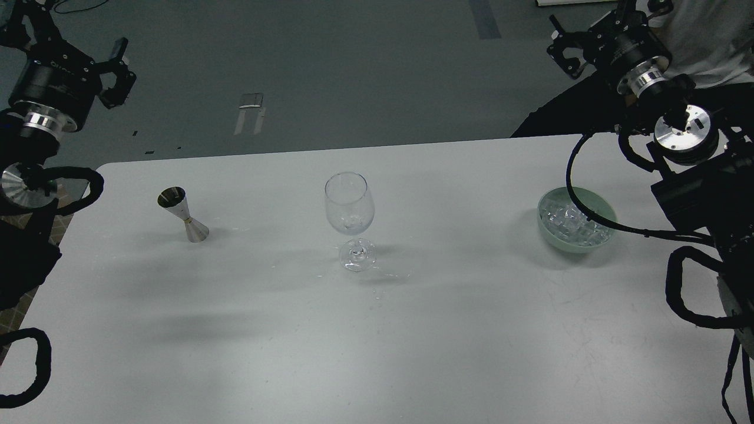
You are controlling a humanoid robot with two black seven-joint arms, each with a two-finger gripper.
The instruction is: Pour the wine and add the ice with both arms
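A clear stemmed wine glass (349, 206) stands upright at the middle of the white table (412, 341). A steel jigger (183, 214) stands to its left. No wine shows in either one. The ice (561, 217) is a heap of small clear cubes in a pale green bowl (565, 243) at the right. Both arms are raised above the table's far corners. My left gripper (122, 73) hangs open and empty at the upper left, well behind the jigger. Behind the bowl, at the upper right, my right gripper (561, 46) is open and empty.
A black cable hose (574, 194) from the right arm loops over the bowl's rim. A person in a white top (707, 35) stands behind the right arm. Grey floor (353, 70) lies beyond the table's far edge.
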